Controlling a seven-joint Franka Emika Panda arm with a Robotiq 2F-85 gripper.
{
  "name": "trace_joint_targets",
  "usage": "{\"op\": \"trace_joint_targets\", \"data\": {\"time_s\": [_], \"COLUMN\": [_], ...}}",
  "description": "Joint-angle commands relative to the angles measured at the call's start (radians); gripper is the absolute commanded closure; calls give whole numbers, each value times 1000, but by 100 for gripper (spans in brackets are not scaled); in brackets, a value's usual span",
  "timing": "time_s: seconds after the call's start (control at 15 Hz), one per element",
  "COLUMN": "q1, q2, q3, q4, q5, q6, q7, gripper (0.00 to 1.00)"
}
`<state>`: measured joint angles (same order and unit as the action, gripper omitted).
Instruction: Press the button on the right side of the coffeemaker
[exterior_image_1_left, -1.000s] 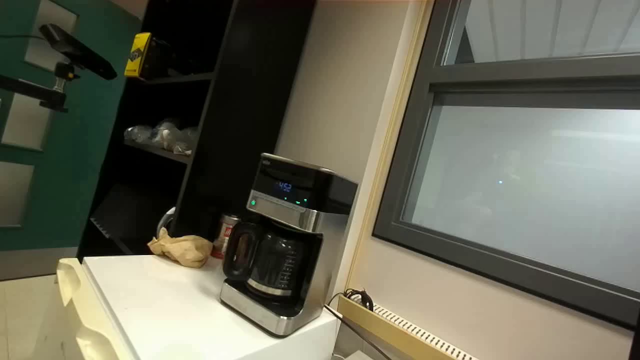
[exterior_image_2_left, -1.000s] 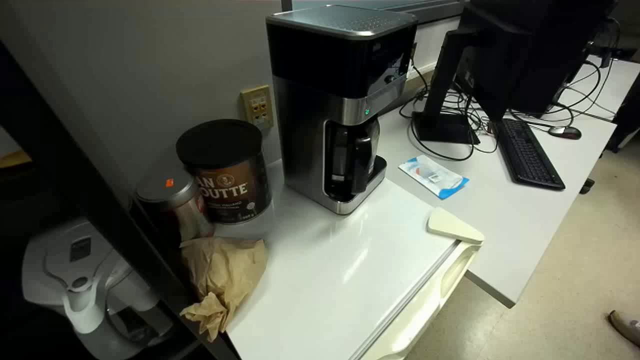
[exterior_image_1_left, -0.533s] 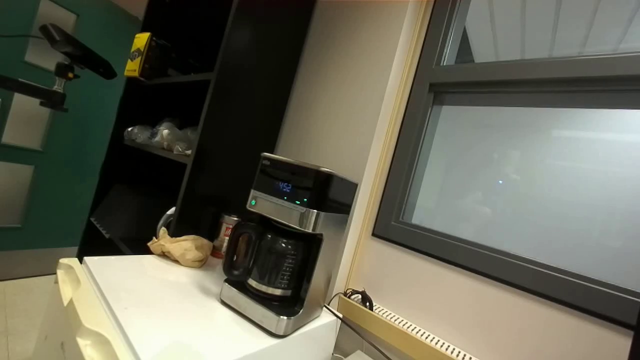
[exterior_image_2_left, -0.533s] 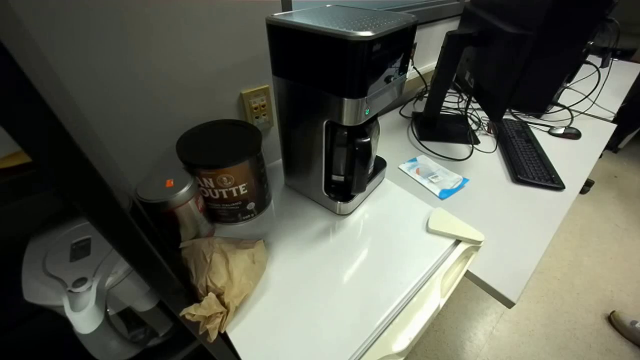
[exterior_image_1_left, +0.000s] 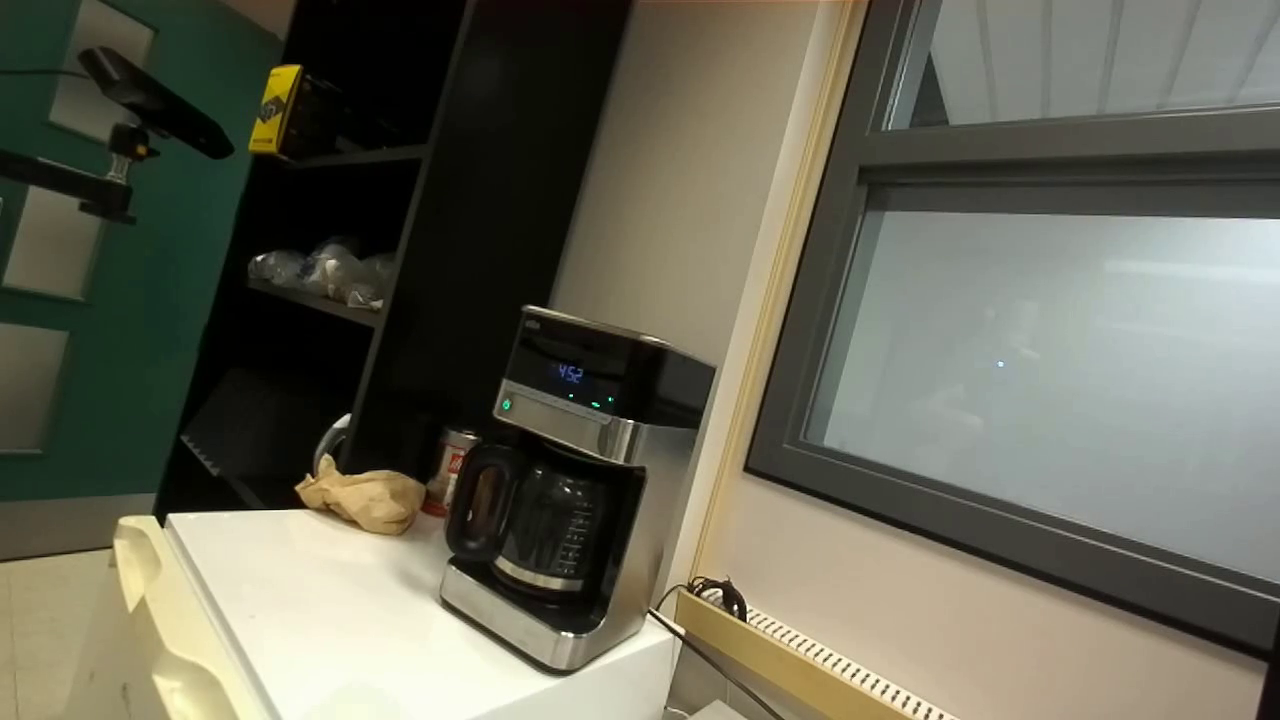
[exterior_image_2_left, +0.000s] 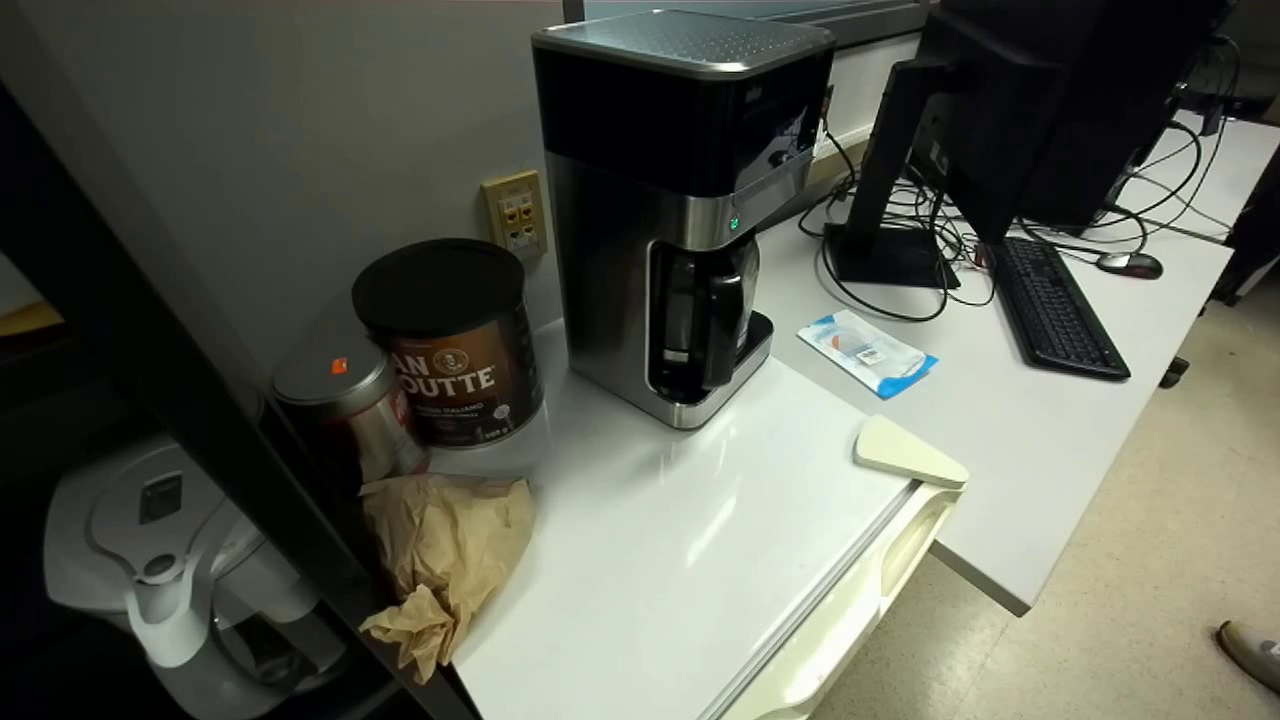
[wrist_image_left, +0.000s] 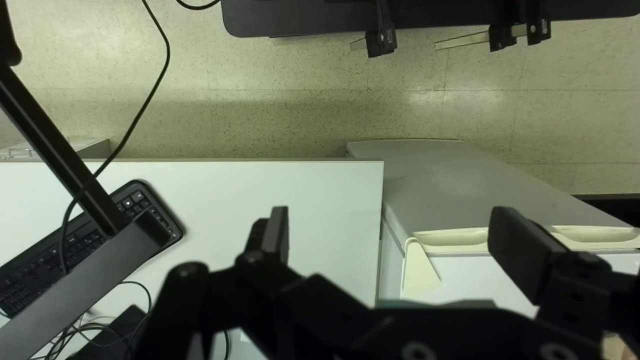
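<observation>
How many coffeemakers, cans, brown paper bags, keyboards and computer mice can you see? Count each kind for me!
Coffeemaker: 1
Big can and small can: 2
Paper bag: 1
Keyboard: 1
Mouse: 1
Total: 6

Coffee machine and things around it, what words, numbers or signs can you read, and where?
"452": display of the coffee machine.
"AN" above "OUTTE": big can.
Small print lower on it: too blurred to read.
Too small or blurred: green signs, machine's logo, yellow box, small can, packet print, keyboard keys.
</observation>
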<state>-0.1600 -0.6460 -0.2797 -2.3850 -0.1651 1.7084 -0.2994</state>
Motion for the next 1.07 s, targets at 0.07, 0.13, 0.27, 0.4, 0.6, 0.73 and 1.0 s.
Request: {"op": "trace_joint_targets", "data": {"time_s": [0.07,0.13,0.27,0.4,0.6,0.73,1.0], "q1": [13,17,24,34,50,65,101], "q2": [56,71,97,130,180,219,303], "q3": [14,16,18,18,18,17,20], "q4": [-2,-4,-13,-18,-27,-29,-30], "q5": [-32,-37,-41,-36,-25,-13,19], "q6": [110,139,209,281,404,474,597], "q7": [-15,-22,-41,-67,-107,-136,-196], "gripper": [0,0,0,0,0,0,0]}}
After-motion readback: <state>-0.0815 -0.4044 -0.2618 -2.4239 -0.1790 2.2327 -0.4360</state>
